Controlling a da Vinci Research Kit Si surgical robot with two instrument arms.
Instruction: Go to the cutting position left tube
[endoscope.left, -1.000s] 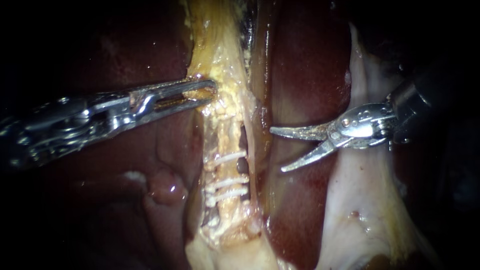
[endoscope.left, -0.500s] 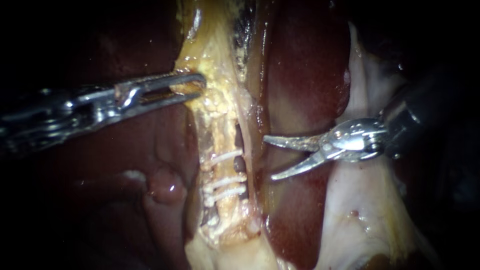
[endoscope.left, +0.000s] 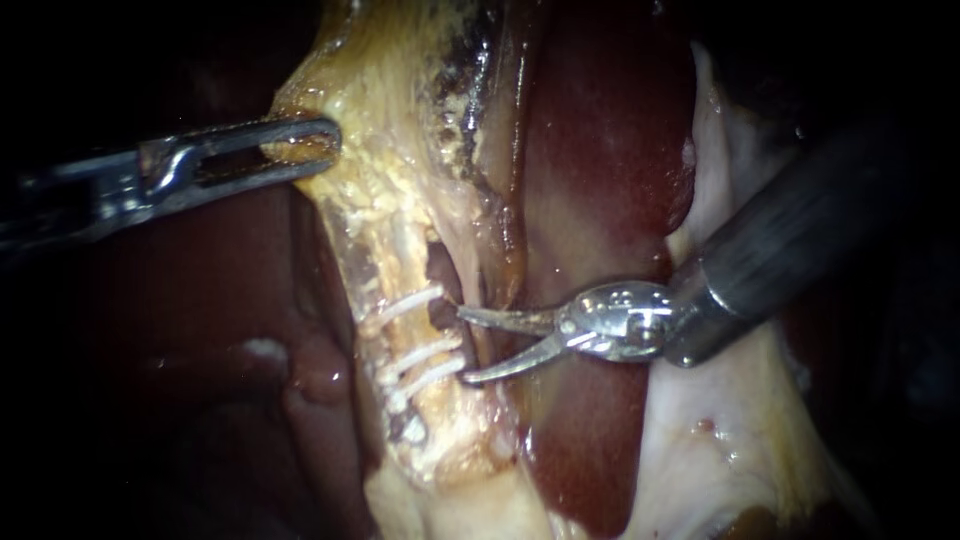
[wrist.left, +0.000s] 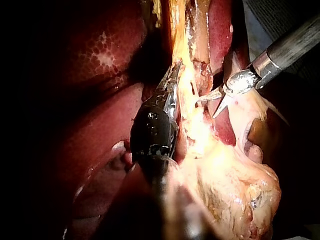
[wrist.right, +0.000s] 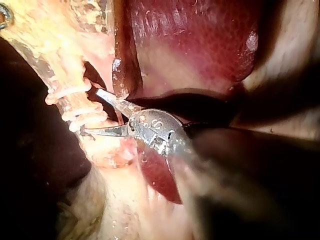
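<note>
Left instrument (endoscope.left: 305, 150): one shaft coming in from the left, its jaws clamped from both sides on a fold of yellow tissue (endoscope.left: 375, 190) at the upper end of the strand.
Left tube (endoscope.left: 400, 330): a single pale strand just right of my left jaws. Its long axis slants from upper left, where I hold the tissue, down to lower right.
Clips (endoscope.left: 405, 303): three white ones, each lying across the tube. One sits apart above, and two lie close together below it.
Slit (endoscope.left: 440, 300): a dark gap along the tube's right edge, with a paler strand beyond it.
Right instrument (endoscope.left: 462, 345): one shaft coming in from the upper right, with its two blades apart and gripping nothing. The tips point left at the tube's right edge, the upper by the top clip's end and the lower by the lowest clip. I cannot tell whether they touch.
Liver (endoscope.left: 600, 170): dark red, close behind my right blades.
Room: my right shaft lies over pale tissue (endoscope.left: 720, 440), and dark red tissue lies left of the tube, under my left shaft.
</note>
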